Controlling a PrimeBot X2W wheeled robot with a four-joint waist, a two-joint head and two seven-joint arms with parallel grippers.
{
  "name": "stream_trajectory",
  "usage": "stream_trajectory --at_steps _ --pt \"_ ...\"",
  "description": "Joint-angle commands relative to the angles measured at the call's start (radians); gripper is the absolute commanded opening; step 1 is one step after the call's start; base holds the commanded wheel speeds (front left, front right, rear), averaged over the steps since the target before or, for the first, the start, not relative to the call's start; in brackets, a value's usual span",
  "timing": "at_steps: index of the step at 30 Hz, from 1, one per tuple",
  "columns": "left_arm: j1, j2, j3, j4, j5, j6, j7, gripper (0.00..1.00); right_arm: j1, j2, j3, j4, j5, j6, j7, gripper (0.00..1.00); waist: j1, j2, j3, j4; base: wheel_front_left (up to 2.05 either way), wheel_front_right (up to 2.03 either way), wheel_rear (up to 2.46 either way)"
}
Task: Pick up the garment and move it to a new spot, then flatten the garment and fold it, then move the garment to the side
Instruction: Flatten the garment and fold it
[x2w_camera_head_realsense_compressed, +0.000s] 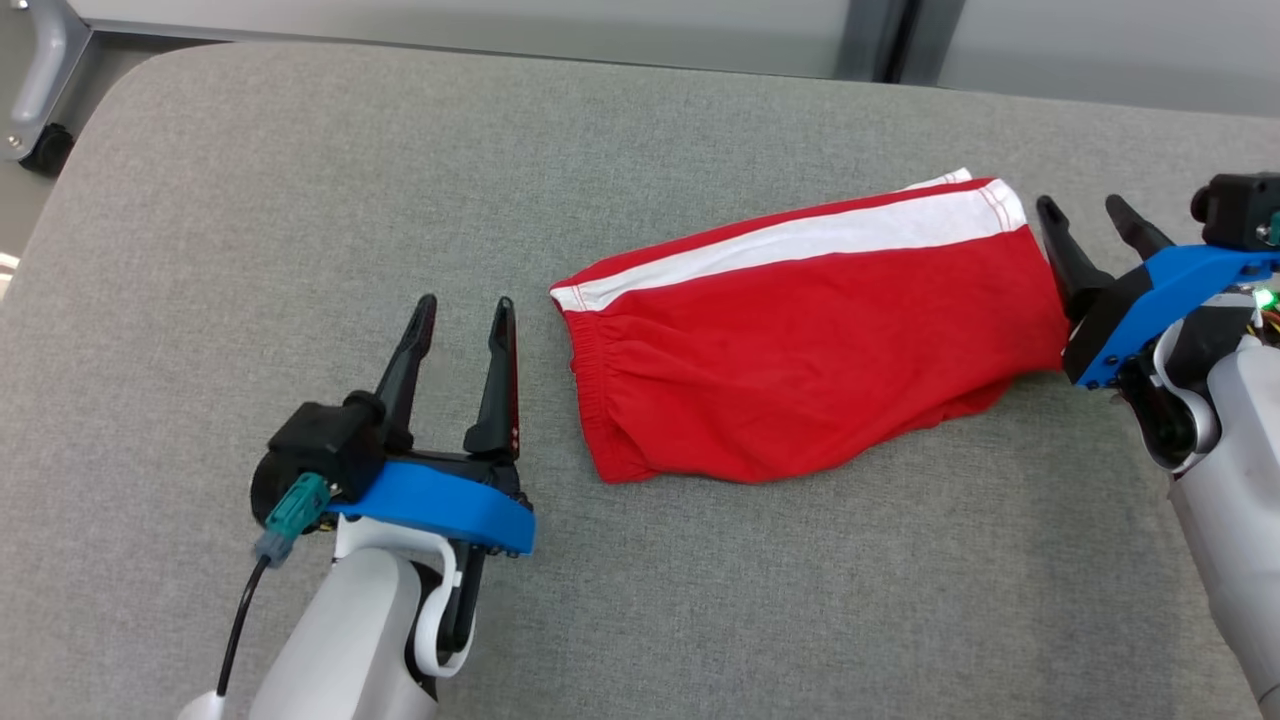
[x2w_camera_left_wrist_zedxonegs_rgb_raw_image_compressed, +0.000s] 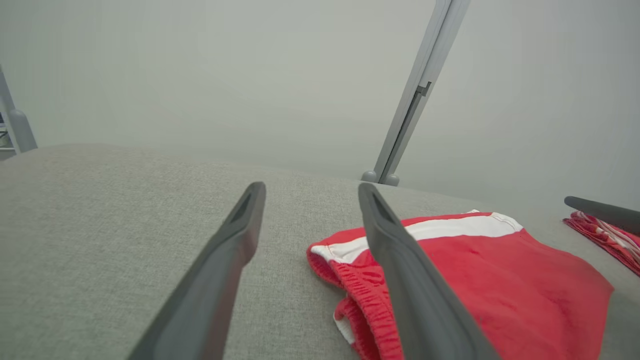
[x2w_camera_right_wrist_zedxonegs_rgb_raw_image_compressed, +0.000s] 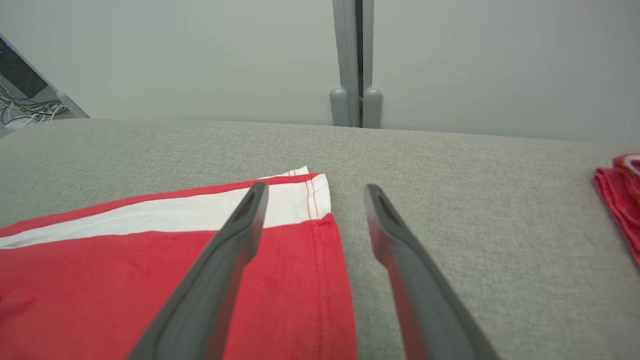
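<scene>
The garment (x2w_camera_head_realsense_compressed: 810, 340) is a pair of red shorts with a white side stripe, lying folded on the grey padded table (x2w_camera_head_realsense_compressed: 300, 200), waistband to the left. My left gripper (x2w_camera_head_realsense_compressed: 465, 312) stands open just left of the waistband, with nothing between its fingers. Beside the hem at the right, my right gripper (x2w_camera_head_realsense_compressed: 1085, 212) is open too and holds nothing. In the left wrist view the garment (x2w_camera_left_wrist_zedxonegs_rgb_raw_image_compressed: 500, 280) lies to the right of my open left gripper (x2w_camera_left_wrist_zedxonegs_rgb_raw_image_compressed: 310, 192). The right wrist view has the hem corner of the garment (x2w_camera_right_wrist_zedxonegs_rgb_raw_image_compressed: 150, 260) under the left finger of my right gripper (x2w_camera_right_wrist_zedxonegs_rgb_raw_image_compressed: 315, 192).
Another red and white cloth (x2w_camera_right_wrist_zedxonegs_rgb_raw_image_compressed: 620, 200) lies at the far right of the table, also seen as cloth (x2w_camera_left_wrist_zedxonegs_rgb_raw_image_compressed: 605, 235) in the left wrist view. A grey post (x2w_camera_right_wrist_zedxonegs_rgb_raw_image_compressed: 356, 60) stands behind the table's far edge. A caster wheel (x2w_camera_head_realsense_compressed: 45, 145) shows at the upper left.
</scene>
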Motion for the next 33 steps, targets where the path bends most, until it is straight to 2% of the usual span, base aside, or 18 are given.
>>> stream_trajectory --at_steps 1,8,11,17,20,21,22,23,24,30,33 --pt "0.019 -0.006 0.019 -0.012 0.032 -0.003 -0.004 1.00 -0.014 -0.002 -0.012 0.024 -0.002 0.001 -0.006 1.00 -0.0001 0.0001 0.011 0.007 0.00 0.00 0.00" --pt "0.038 -0.019 0.081 -0.020 0.152 -0.025 -0.004 1.00 -0.061 0.014 -0.057 0.156 -0.039 0.001 -0.002 1.00 -0.0001 0.0001 0.048 0.032 0.00 0.00 0.00" --pt "0.036 -0.027 0.103 -0.022 0.175 -0.035 -0.004 1.00 -0.082 0.032 -0.061 0.199 -0.047 0.001 0.016 1.00 -0.0001 0.0001 0.061 0.043 0.00 0.00 0.00" --pt "0.026 -0.039 0.134 -0.024 0.202 -0.058 -0.004 1.00 -0.122 0.027 -0.052 0.291 -0.093 0.000 0.049 1.00 -0.0001 0.0001 0.083 0.065 0.00 0.00 0.00" --pt "0.021 -0.044 0.144 -0.018 0.210 -0.065 -0.004 1.00 -0.127 0.049 -0.040 0.336 -0.112 0.001 0.085 1.00 -0.0001 0.0001 0.090 0.071 0.00 0.00 0.00" --pt "0.021 -0.046 0.145 -0.017 0.211 -0.067 -0.004 1.00 -0.126 0.063 -0.029 0.343 -0.116 0.001 0.095 0.89 -0.0001 0.0001 0.091 0.072 0.00 0.00 0.00" --pt "0.022 -0.048 0.145 -0.015 0.213 -0.070 -0.004 1.00 -0.125 0.073 -0.020 0.345 -0.115 0.002 0.101 0.39 -0.0001 0.0001 0.092 0.073 0.00 0.00 0.00" --pt "0.022 -0.049 0.146 -0.013 0.215 -0.071 -0.004 1.00 -0.122 0.078 -0.011 0.341 -0.115 0.003 0.100 0.08 -0.0001 0.0001 0.092 0.073 0.00 0.00 0.00" --pt "0.022 -0.050 0.147 -0.010 0.216 -0.073 -0.004 1.00 -0.119 0.080 -0.001 0.338 -0.112 0.003 0.098 0.00 -0.0001 0.0001 0.092 0.073 0.00 0.00 0.00" --pt "0.030 -0.054 0.156 0.002 0.219 -0.079 -0.004 1.00 -0.096 0.072 0.032 0.299 -0.069 0.002 0.075 0.00 -0.0001 0.0001 0.074 0.061 0.00 0.00 0.00" --pt "0.038 -0.054 0.163 0.009 0.220 -0.082 -0.004 1.00 -0.084 0.048 0.040 0.263 -0.038 0.001 0.045 0.00 -0.0001 0.0001 0.052 0.048 0.00 0.00 0.00"
